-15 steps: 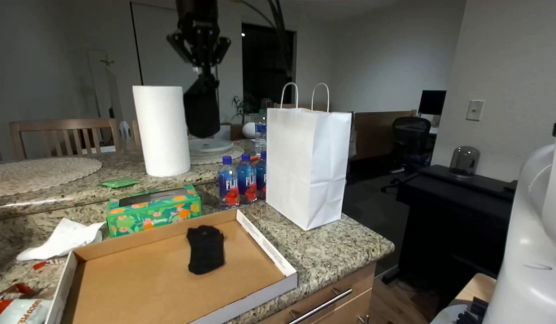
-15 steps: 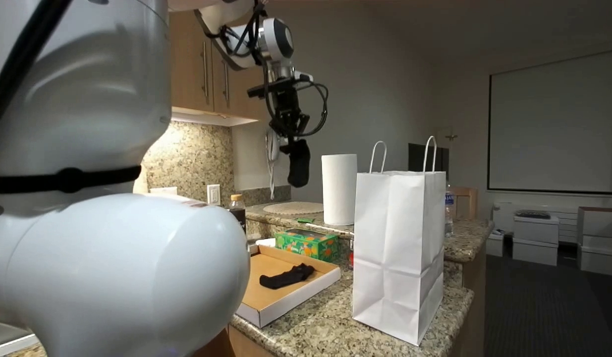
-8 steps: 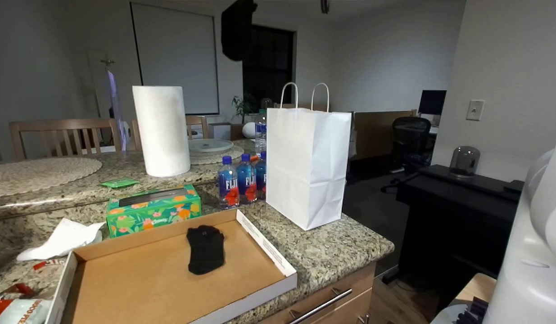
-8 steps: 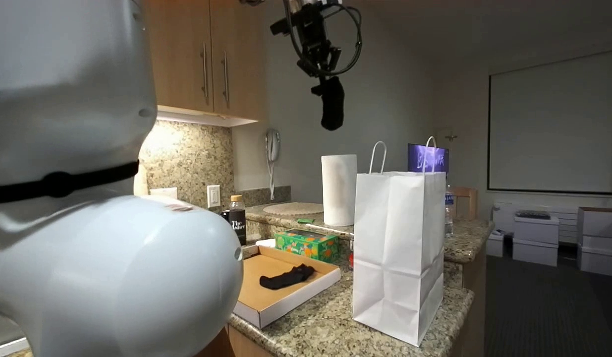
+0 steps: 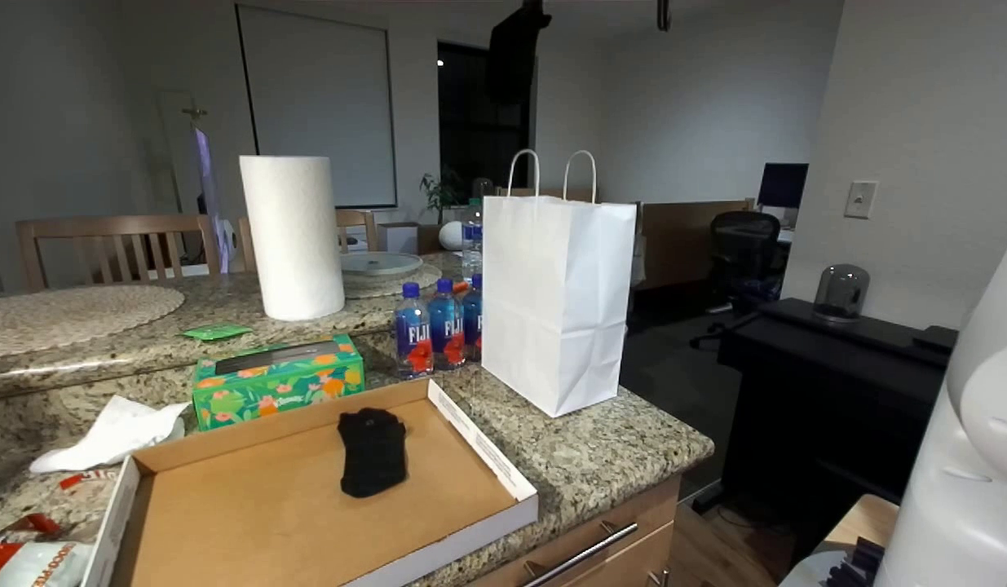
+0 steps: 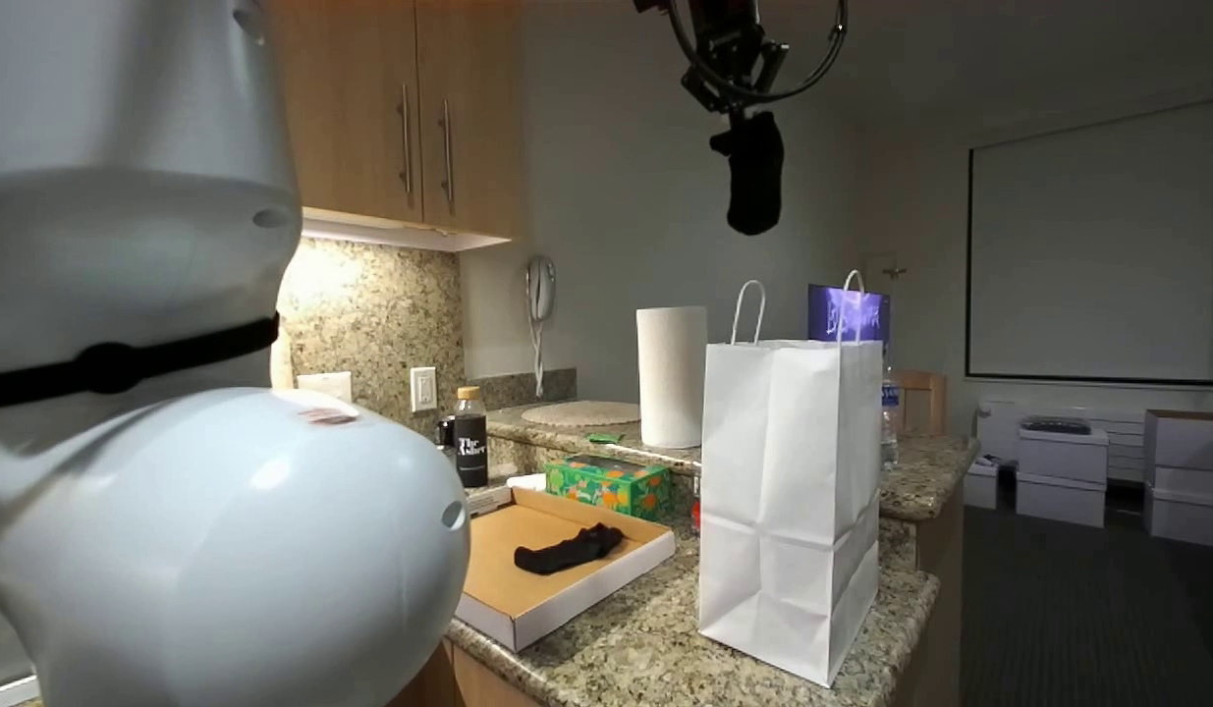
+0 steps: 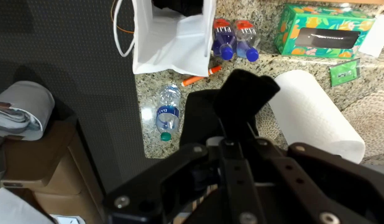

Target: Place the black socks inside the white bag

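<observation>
My gripper (image 6: 739, 120) is shut on a black sock (image 6: 755, 187), which hangs from it higher than the bag's handles. In an exterior view only this sock (image 5: 513, 59) shows at the top, the fingers mostly cut off. In the wrist view my gripper (image 7: 239, 123) pinches the dark sock (image 7: 199, 115). The white bag (image 5: 556, 310) stands upright on the counter, mouth upward. From the wrist view I look into the bag (image 7: 170, 46), where something black like sock fabric (image 7: 182, 7) lies. A further black sock (image 5: 373, 455) rests flat in the cardboard box.
The shallow cardboard box (image 5: 258, 522) stands beside the bag. Fiji bottles (image 5: 413, 334) are close behind it. On the raised counter stands a paper towel roll (image 5: 293, 236). A tissue box (image 5: 279, 383) and a clear bottle (image 7: 168, 112) are nearby. Twisted handles (image 6: 750, 309) rise above the bag.
My gripper with its sock has risen, then moved rightward in both exterior views toward the space above the bag. The bag and the sock in the box have stayed put.
</observation>
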Controlling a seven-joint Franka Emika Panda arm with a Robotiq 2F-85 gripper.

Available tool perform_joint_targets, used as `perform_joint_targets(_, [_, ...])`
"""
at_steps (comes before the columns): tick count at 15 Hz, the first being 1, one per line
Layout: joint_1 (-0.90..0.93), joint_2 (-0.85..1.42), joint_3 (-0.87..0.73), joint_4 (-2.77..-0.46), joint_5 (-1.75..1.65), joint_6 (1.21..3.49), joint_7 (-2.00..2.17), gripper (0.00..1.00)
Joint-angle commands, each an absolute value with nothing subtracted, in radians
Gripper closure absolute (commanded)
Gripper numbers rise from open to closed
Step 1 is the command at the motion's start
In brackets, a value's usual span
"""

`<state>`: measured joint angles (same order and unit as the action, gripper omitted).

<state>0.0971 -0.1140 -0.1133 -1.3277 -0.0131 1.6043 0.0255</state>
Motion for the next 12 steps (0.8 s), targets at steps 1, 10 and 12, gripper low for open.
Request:
perform_joint_targets(1, [0.075,-0.163,-0.160,-1.458,0.016,1.602,-0.075,0.96])
perform_joint_targets(10, [-0.001,-0.133,-0.150,-1.641,0.035,1.585,-0.156,0.67])
perform_joint_targets(12, [-0.006,-0.121,-0.139,-1.640,0.032,1.588,-0.141,0.55])
